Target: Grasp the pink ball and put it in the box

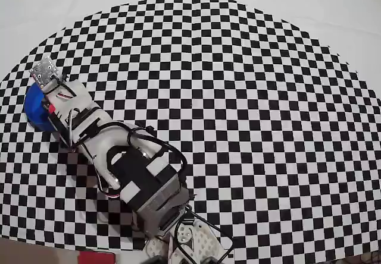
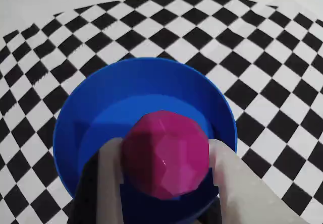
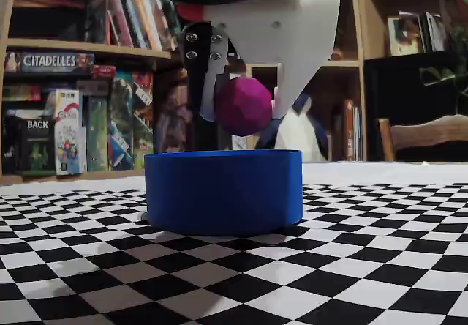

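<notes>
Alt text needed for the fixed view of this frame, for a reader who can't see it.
A white two-finger gripper holds a small matte magenta-pink ball just above the open top of a round bright-blue container. The container stands on a black-and-white checkered tabletop, with bookshelves behind.

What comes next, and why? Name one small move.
Probably open the fingers to drop the pink ball. The wrist view shows it over the blue box; the fixed view shows it held above the rim, clear of the walls.

One pink ball (image 2: 165, 154), one box (image 2: 146, 85)
</notes>
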Motion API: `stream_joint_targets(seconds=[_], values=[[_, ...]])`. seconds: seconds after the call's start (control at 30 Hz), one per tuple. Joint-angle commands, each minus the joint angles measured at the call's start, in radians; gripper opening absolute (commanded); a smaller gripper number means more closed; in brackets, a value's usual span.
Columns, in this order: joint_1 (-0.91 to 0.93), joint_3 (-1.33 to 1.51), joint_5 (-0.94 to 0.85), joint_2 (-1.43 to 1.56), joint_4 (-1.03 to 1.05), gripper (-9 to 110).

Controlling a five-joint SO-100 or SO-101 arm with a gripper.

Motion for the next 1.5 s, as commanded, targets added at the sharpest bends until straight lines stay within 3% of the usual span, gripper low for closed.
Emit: stream_joint_targets(seconds=[0.0, 0.53, 0.97, 1.47], values=[[-0.009, -0.051, 0.0, -0.005, -0.005, 6], [-0.014, -0.052, 0.0, -0.011, 0.0, 6], [-0.005, -0.058, -0.008, -0.025, 0.002, 35], [-0.003, -0.071, -0.008, -0.026, 0.002, 35]])
